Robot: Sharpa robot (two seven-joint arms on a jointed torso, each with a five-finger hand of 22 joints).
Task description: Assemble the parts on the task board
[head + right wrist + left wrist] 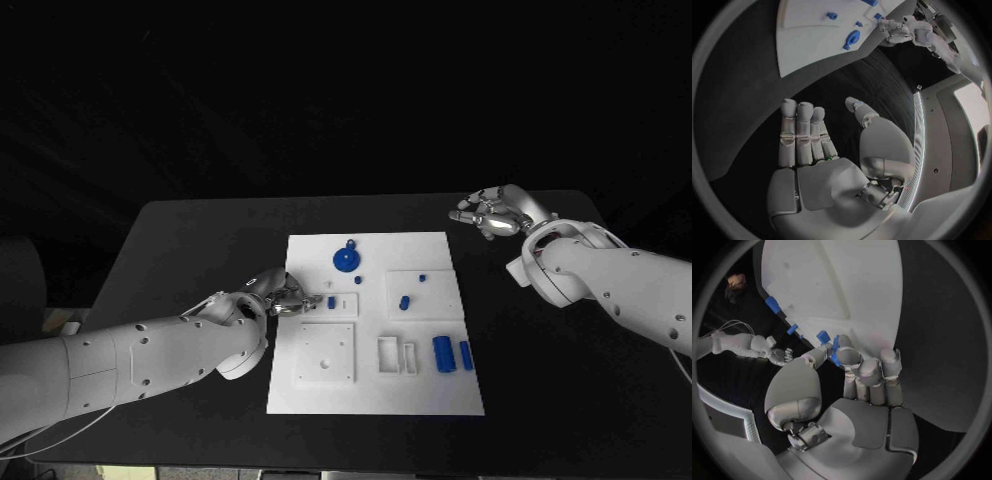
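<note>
Black table (188,240), white task board (433,385) at centre. Head view: left hand (274,298) at board's left edge, apparently pinching a small blue part (330,301): light, rigid, slippery; grip its sides. Right wrist view: right hand (817,145) empty, fingers spread, off-board.

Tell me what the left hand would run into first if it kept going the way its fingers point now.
Probably the small blue part on the task board. The left hand points across the board's left edge, its fingertips right beside that part; whether they already touch it is unclear.
</note>
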